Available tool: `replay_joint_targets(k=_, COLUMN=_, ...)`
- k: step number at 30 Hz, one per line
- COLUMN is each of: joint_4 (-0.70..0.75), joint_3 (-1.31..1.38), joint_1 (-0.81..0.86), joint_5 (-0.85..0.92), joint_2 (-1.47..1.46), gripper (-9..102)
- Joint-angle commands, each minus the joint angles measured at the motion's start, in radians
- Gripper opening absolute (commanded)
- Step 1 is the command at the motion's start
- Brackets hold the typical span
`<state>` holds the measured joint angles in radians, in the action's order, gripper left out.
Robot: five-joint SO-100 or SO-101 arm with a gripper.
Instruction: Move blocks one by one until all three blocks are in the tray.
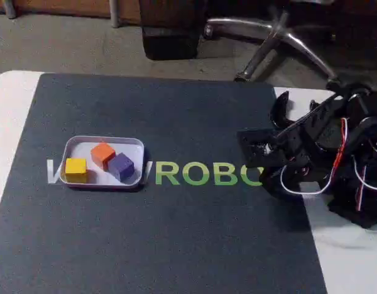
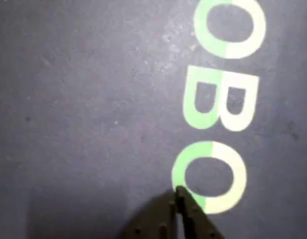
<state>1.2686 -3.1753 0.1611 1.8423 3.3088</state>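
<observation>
One dark rectangular mat point(image 1: 176, 214) with green lettering is lying beneath the black arm's gripper point(image 2: 177, 191), jaws pressed together and holding nothing. The shallow white rectangular tray point(image 1: 134, 144) is containing three small matte cubes: orange block point(image 1: 103, 153), purple block point(image 1: 121, 166), yellow block point(image 1: 76, 168).

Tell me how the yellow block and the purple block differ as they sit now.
The yellow block sits at the tray's left end in the fixed view; the purple block sits right of centre. The yellow block stands apart from the orange block; the purple block looks pressed against it. Both are equal-sized cubes inside the tray.
</observation>
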Motion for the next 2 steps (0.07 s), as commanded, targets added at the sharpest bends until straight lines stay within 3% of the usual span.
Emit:
replay_joint_targets(k=1, joint_4=0.015, joint_3=0.005, joint_1=0.005, joint_5=-0.002, joint_2=0.0, gripper=-7)
replay_joint_targets(k=2, joint_4=0.015, joint_3=0.005, joint_1=0.005, joint_5=-0.002, joint_2=0.0, gripper=-7)
